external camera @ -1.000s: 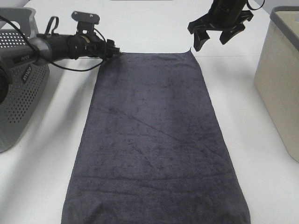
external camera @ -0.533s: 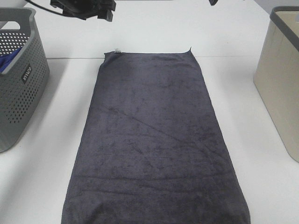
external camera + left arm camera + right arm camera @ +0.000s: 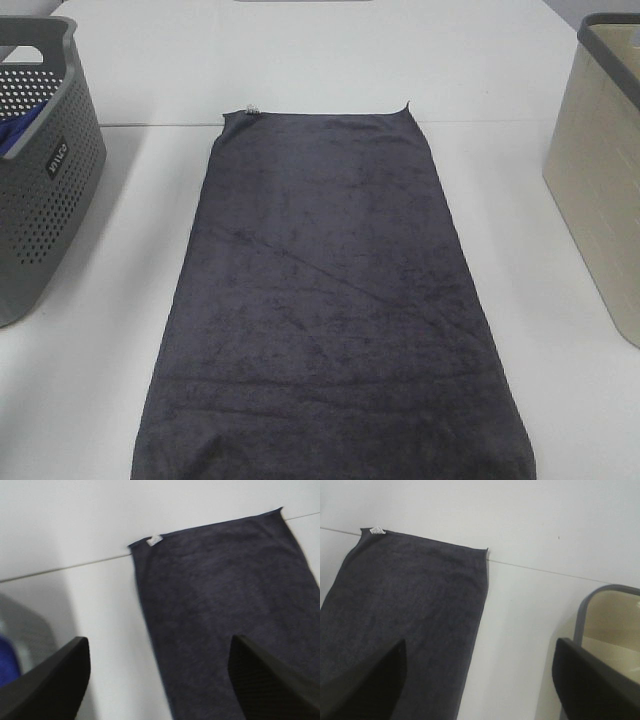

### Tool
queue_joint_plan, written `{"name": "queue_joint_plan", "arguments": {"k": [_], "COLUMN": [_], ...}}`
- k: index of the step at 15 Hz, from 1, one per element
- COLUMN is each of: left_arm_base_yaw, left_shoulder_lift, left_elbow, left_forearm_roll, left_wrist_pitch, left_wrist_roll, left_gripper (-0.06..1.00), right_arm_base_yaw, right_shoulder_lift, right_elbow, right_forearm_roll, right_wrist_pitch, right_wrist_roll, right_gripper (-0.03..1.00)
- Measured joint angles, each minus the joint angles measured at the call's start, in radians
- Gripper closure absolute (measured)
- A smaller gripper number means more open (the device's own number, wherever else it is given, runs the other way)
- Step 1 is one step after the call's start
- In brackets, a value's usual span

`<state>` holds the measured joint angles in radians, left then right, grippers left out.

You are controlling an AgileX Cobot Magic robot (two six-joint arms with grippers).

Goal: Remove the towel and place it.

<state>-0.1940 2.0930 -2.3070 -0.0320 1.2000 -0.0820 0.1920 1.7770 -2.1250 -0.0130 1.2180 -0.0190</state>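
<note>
White surface (image 3: 560, 330) is covered down its middle by the towel (image 3: 330, 300), long axis running near edge to far. Both pincers, left (image 3: 160, 680) and right (image 3: 480, 680), are held spread and empty above its far corners, the left one lower.

— What is filling the scene?
— A white table (image 3: 90, 400) is spreading across the whole high view, with a thin seam (image 3: 500, 122) running straight across it toward twelve o'clock.
— Anything sitting at the edges?
— A grey perforated basket (image 3: 40, 200) is standing at nine o'clock, and a beige bin (image 3: 600, 190) at three o'clock.
— And the light?
— It is falling evenly, casting soft shadows beside both.
</note>
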Motion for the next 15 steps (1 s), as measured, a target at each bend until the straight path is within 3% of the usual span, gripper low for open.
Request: {"name": "queue_joint_plan", "arguments": {"k": [2,4,7,9,12,13,15], "left_arm_base_yaw": [0.049,0.068,0.080,0.083,0.083,0.083,0.083], "left_shoulder_lift": [-0.052,-0.122,-0.288,-0.459,-0.808,-1.031,-1.254], "left_elbow": [0.000,0.025,0.229,0.499,0.885,1.119,1.289], "left_forearm_roll": [0.065,0.076,0.086,0.099,0.095,0.116,0.145], "left_wrist_pitch": [0.011,0.012,0.010,-0.008,-0.129,-0.145,-0.144], "left_wrist_roll": [-0.024,-0.043,-0.055,-0.084,-0.119,-0.124,-0.125], "left_gripper": [0.24,0.24,0.24,0.24,0.24,0.24,0.24], "right_arm_base_yaw": [0.000,0.000,0.000,0.000,0.000,0.000,0.000], "right_shoulder_lift": [-0.123,-0.261,-0.459,-0.630,-0.891,-1.059,-1.210], "right_elbow": [0.129,0.273,0.489,0.675,0.914,1.014,1.094], "right_forearm_roll": [-0.008,-0.008,-0.008,-0.008,-0.008,-0.008,-0.008], "right_wrist_pitch": [-0.001,0.000,0.000,0.000,0.001,0.002,0.002], "right_wrist_roll": [0.000,0.005,0.034,0.058,0.061,0.065,0.080], "right_gripper": [0.20,0.20,0.20,0.20,0.20,0.20,0.20]}}
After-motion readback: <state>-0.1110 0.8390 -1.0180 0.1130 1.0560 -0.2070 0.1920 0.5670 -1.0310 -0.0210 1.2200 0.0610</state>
